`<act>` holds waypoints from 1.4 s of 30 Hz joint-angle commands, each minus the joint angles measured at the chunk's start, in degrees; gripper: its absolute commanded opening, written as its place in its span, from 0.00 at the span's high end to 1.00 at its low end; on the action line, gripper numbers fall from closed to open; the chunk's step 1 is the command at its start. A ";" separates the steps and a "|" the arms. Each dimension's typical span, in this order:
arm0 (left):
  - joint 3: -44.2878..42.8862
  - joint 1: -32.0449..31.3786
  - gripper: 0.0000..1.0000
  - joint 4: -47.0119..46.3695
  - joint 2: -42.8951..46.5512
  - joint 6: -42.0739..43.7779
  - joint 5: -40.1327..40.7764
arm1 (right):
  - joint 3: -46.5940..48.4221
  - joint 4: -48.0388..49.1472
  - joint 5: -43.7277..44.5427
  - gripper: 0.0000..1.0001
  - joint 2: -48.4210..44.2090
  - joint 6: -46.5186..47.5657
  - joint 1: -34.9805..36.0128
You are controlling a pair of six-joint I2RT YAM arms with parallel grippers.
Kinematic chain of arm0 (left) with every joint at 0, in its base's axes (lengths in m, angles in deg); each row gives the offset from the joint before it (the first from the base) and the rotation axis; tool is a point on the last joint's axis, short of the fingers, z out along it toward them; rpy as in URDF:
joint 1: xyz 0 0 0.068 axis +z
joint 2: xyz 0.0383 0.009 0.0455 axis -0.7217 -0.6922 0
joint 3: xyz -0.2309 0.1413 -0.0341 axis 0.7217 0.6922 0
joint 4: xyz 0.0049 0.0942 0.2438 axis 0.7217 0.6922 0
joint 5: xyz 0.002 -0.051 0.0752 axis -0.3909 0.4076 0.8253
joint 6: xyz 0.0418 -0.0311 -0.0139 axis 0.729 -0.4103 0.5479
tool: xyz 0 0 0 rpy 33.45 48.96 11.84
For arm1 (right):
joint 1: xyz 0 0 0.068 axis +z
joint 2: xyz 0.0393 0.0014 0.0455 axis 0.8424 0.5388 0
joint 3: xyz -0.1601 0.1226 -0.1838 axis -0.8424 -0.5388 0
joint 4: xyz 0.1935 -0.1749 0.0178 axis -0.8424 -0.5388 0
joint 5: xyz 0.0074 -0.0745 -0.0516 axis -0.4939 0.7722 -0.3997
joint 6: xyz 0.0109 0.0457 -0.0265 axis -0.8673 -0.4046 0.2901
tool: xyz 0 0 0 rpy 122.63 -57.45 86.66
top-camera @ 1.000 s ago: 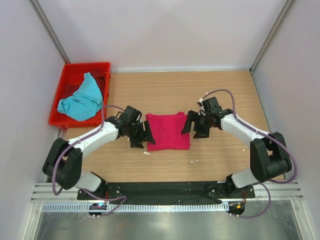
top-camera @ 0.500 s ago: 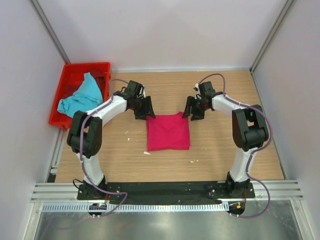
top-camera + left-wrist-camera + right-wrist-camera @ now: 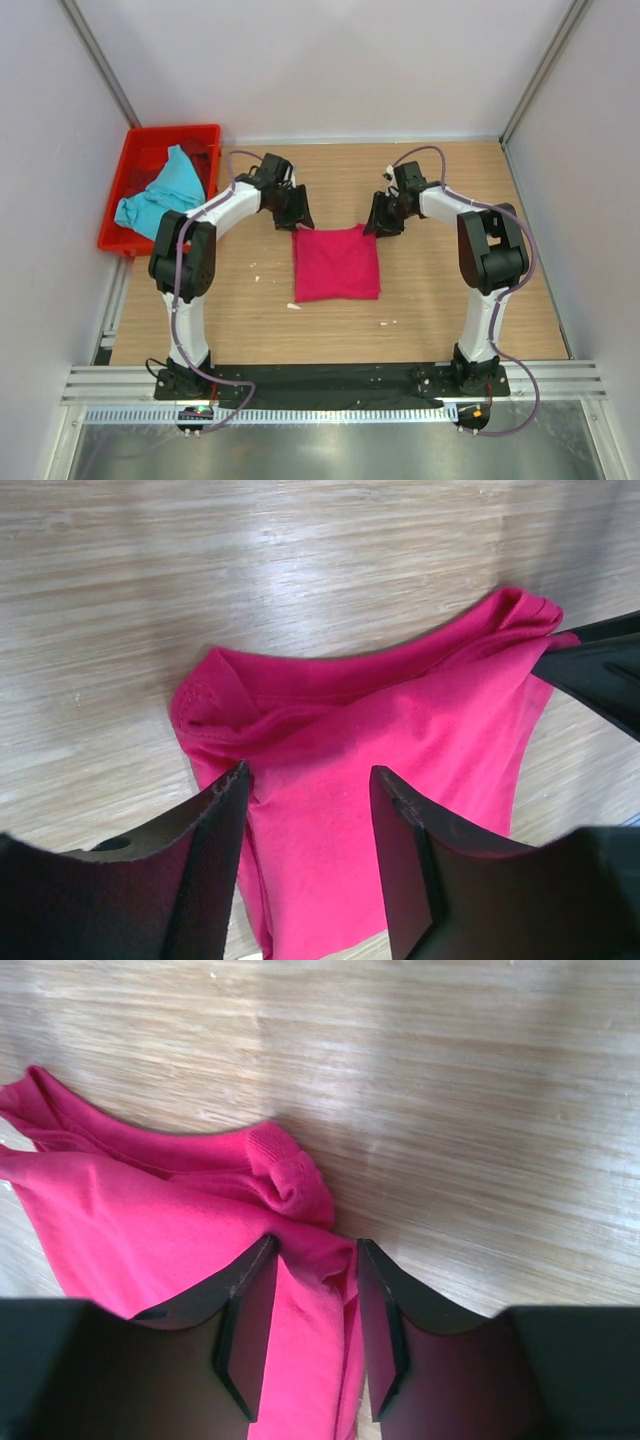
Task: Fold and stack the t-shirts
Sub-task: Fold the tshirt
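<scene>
Whereas both grippers flanked its sides a second ago, the folded magenta t-shirt (image 3: 336,263) mid-desk (image 3: 450,290) now has the left gripper (image 3: 300,218) straddling its far-left corner, jaws apart, and the right gripper (image 3: 377,222) narrower over the far-right, grip unclear, so another fold looks likely; turquoise t-shirt (image 3: 160,200) waits in red crate (image 3: 170,131).

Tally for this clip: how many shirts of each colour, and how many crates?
Magenta-pink cloth t-shirt, folded flat: 1
Turquoise-blue cloth t-shirt, bunched in the crate: 1
Dark red cloth t-shirt, under the turquoise one: 1
Red plastic crate: 1
Total: 4
</scene>
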 commanded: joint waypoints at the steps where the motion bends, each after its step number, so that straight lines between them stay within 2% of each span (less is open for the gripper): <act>1: -2.42 0.44 0.48 0.38 -1.14 0.68 -0.34 | 3.44 1.24 -1.07 0.57 -0.14 0.40 -0.11; 3: -3.03 0.35 0.54 0.64 -1.58 0.68 -0.35 | 4.23 0.80 -1.42 0.62 -0.05 0.32 -0.11; 7: -3.83 0.35 0.56 1.60 -2.64 0.50 -0.26 | 5.29 0.10 -1.60 0.61 0.48 0.40 -0.02; 9: -4.79 0.44 0.48 3.36 -3.78 0.06 -0.52 | 5.38 0.19 -1.86 0.56 0.65 0.40 -0.02; 13: -4.53 0.35 0.45 3.89 -4.48 -0.38 -0.61 | 5.20 0.10 -2.13 0.55 0.83 0.32 -0.02; 15: -4.62 0.44 0.56 3.98 -4.83 -0.47 -0.43 | 5.20 -0.07 -2.13 0.57 0.83 0.32 -0.02; 16: -4.71 0.35 0.67 3.89 -4.84 -0.47 0.09 | 5.46 -0.25 -2.21 0.58 0.92 0.32 -0.11; 18: -5.14 0.44 0.71 4.15 -4.49 -0.47 0.36 | 5.21 -0.60 -2.13 0.59 0.57 0.32 -0.02; 19: -5.15 0.53 0.71 4.16 -4.22 -0.47 0.53 | 4.94 -0.52 -1.78 0.57 0.31 0.49 -0.02; 20: -5.15 0.53 0.64 4.07 -4.13 -0.38 0.88 | 4.50 -0.52 -1.51 0.51 0.22 0.93 -0.11; 21: -5.41 0.44 0.61 4.33 -4.13 -0.38 1.06 | 4.41 -0.69 -1.51 0.49 -0.13 1.19 -0.20; 25: -5.32 0.44 0.62 4.42 -4.57 -0.38 0.80 | 3.97 -1.22 -1.16 0.45 -0.49 1.28 -0.11; 26: -5.41 0.53 0.67 4.59 -4.75 -0.20 1.06 | 2.84 0.00 -1.77 0.51 -0.66 0.76 -0.11; 27: -5.41 0.53 0.70 4.59 -4.92 -0.20 1.06 | 2.83 0.01 -1.78 0.51 -0.75 0.76 -0.11; 29: -5.59 0.53 0.83 4.68 -4.75 -0.29 1.32 | 2.13 1.07 -2.04 0.76 -0.66 -0.03 -0.11; 30: -5.50 0.44 0.98 4.77 -4.49 -0.29 1.67 | 2.39 0.89 -2.13 0.90 -0.40 -0.21 -0.11; 31: -5.33 0.53 1.00 4.86 -3.53 -0.29 2.11 | 2.83 0.63 -2.13 0.99 -0.83 -0.47 0.06; 35: -3.40 0.53 1.00 5.82 2.01 -2.13 5.18 | 3.27 -1.64 -0.37 0.99 -5.05 -1.18 0.85; 38: -0.94 0.44 1.00 7.84 7.02 -3.28 5.72 | 3.53 -5.86 0.95 0.99 -8.21 -1.97 1.82; 42: 3.10 0.53 1.00 8.72 12.21 -4.86 5.37 | 1.61 -6.49 0.87 0.99 -12.00 -3.63 2.70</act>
